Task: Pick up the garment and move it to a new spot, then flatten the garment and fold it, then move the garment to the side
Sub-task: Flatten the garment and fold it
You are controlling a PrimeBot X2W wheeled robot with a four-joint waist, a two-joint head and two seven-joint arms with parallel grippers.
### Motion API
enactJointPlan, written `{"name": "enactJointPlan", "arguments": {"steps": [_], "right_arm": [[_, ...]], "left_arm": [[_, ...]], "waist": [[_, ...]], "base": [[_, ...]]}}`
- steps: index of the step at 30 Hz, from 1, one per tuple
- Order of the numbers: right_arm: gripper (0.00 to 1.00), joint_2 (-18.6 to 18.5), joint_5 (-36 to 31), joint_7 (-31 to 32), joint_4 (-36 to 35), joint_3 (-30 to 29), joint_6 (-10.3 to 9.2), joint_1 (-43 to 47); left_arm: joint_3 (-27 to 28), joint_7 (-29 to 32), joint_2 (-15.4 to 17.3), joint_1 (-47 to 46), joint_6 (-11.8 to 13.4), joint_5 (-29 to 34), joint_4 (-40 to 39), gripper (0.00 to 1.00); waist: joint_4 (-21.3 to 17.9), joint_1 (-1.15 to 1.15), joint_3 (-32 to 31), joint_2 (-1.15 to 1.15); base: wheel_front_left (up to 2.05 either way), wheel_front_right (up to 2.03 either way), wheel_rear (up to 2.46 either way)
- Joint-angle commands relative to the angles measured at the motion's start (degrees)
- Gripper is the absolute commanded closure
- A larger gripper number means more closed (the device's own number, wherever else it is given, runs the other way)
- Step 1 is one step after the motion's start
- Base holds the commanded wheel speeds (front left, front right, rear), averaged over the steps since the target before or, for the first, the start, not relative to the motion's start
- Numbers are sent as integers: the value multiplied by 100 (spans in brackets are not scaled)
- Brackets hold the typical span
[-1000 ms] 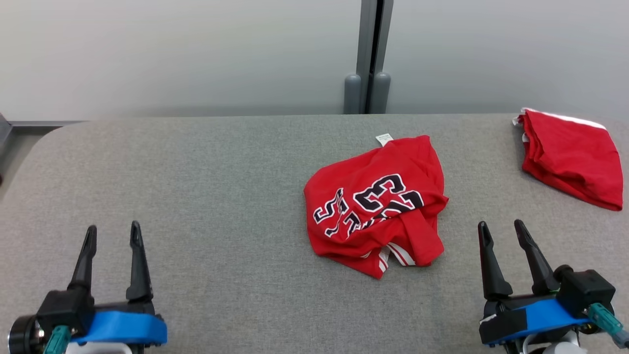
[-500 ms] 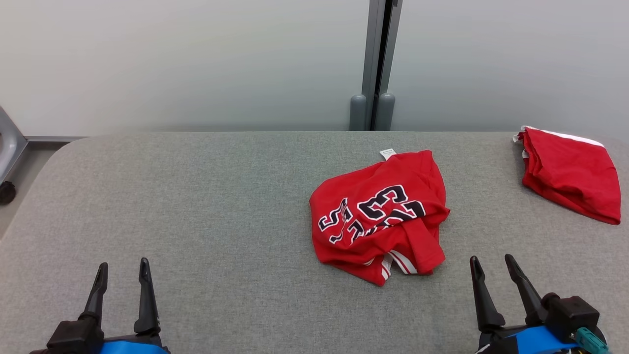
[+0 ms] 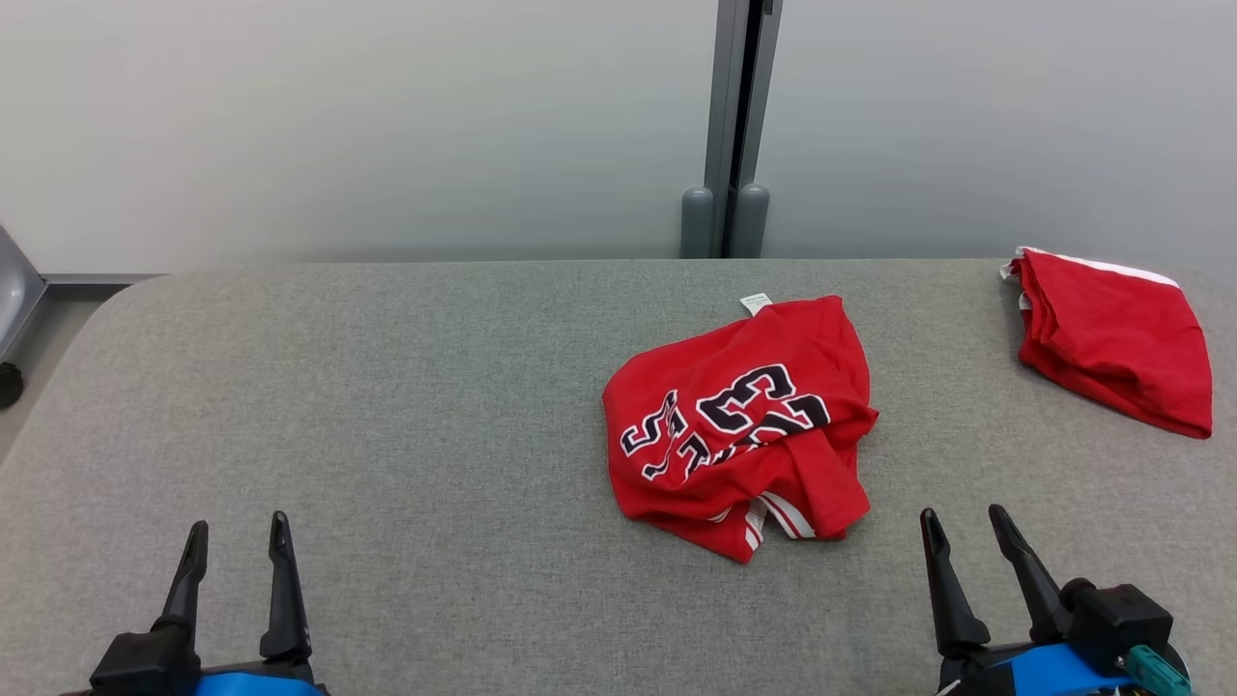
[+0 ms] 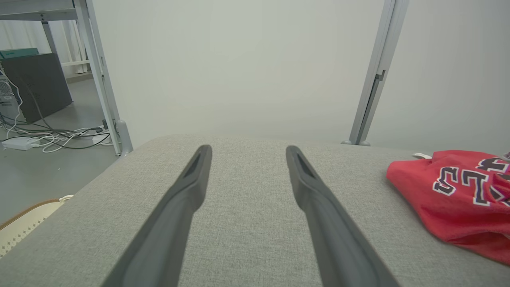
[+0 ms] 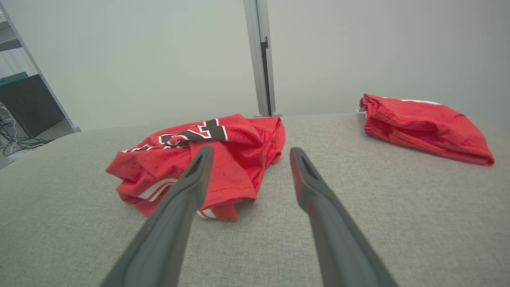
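A crumpled red garment (image 3: 739,425) with black-and-white lettering and a white tag lies right of centre on the grey padded table (image 3: 387,387). The left wrist view has the garment (image 4: 458,195) at its right edge, and in the right wrist view the garment (image 5: 239,151) lies just beyond the left finger. My left gripper (image 3: 237,527) stands open low at the near left, far from the cloth. My right gripper (image 3: 966,517) is open at the near right, a little right of and nearer than the garment's lower corner. Neither holds anything.
A second red cloth (image 3: 1111,333), folded, lies at the table's far right corner; the right wrist view has this folded cloth (image 5: 422,125) at its upper right. A grey post (image 3: 730,126) rises against the pale wall behind. Cables (image 4: 51,135) lie on the floor past the table's left end.
The whole head picture has shifted down, so the camera has moved. Both grippers now sit lower in that view. The garment lies as before, and both grippers stay open.
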Motion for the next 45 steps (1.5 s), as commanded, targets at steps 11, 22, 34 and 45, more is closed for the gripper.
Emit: {"name": "enactJointPlan", "arguments": {"steps": [11, 22, 34, 45], "right_arm": [[0, -16, -14, -22, 36, 14, 1, -50], [0, -16, 12, -22, 33, 26, 1, -35], [0, -17, 41, -22, 29, 156, 1, -155], [0, -17, 85, -22, -19, 153, 1, -458]], "left_arm": [[32, -15, -57, -100, -45, 87, 12, 0], [67, -15, -67, -113, -43, 102, 27, 0], [-986, -15, -47, -590, -44, 56, 106, 0], [-3298, -15, 189, -2100, -42, -11, 1030, 0]], "waist": [[-26, 0, 13, 0], [-61, 0, 2, 0], [-303, 0, 103, 0], [-927, 0, 639, 0]], "base": [[0, 0, 0], [0, 0, 0], [0, 0, 0], [0, 0, 0]]}}
